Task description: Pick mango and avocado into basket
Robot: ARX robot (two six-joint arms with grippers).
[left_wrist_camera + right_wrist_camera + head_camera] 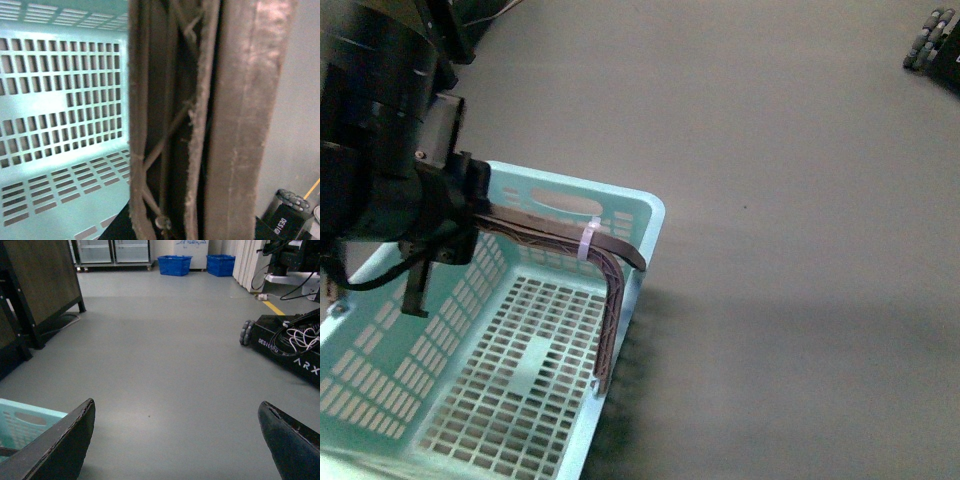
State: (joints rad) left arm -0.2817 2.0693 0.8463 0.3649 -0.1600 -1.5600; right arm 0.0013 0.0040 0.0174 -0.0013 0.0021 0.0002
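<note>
Two arms are reported on, working from left to right. At far left of the front view the black left arm [380,150] reaches down to the basket [642,215]. The left claw [468,212] sits at the middle of the brown ribbed handle [550,232]. Its fingers are closed on the handle, clamping it. The left wrist view is about half blocked by that handle at close range, with slotted teal wall beside it.

The basket lies at lower left of the front view against the grey floor [790,200]. Whether it rests on the floor cannot be told. The handle crosses above the far rim and bends down along the right wall, with a white zip tie [588,240] at the bend. The visible slotted floor holds nothing.

Further right, a dark wheeled unit [930,40] stands well apart at the top corner. The right wrist view shows the right claw [177,440] spread wide, its fingers [60,450] far apart with only bare floor between. Beyond it are a black panel stand [42,280], two blue crates [175,265], and a black wheeled base [290,345] with white cables.
</note>
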